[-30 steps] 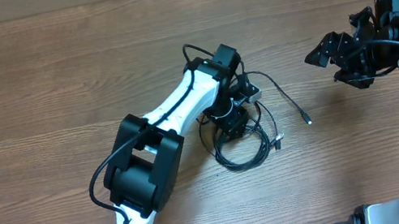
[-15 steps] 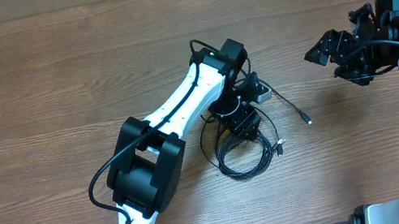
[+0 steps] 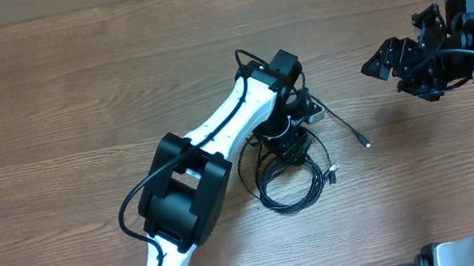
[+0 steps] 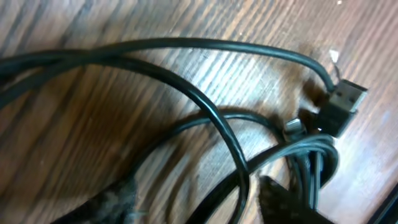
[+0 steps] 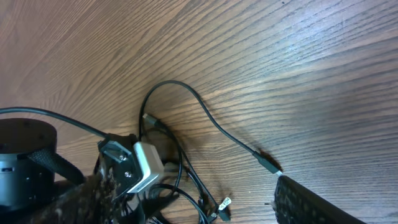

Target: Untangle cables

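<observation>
The cables [image 3: 291, 182] are thin black cords lying in a loose tangled coil at the table's middle. One strand runs right to a small plug [image 3: 365, 142]. My left gripper [image 3: 289, 141] is down on the top of the coil. In the left wrist view its fingers [image 4: 193, 202] stand apart, with cable loops [image 4: 205, 106] lying between and ahead of them, and a black USB plug [image 4: 342, 102] at the right. My right gripper [image 3: 395, 74] is open and empty, raised at the right. In its view [image 5: 199, 205] it looks toward the strand's plug [image 5: 268, 165].
The wooden table [image 3: 64, 95] carries nothing else. The left arm's white links [image 3: 216, 127] cross from the bottom left to the middle. The left wrist's white camera block [image 5: 146, 165] shows in the right wrist view.
My left arm has shifted a little right over the coil, and the coil has moved slightly with it. The right arm has not moved.
</observation>
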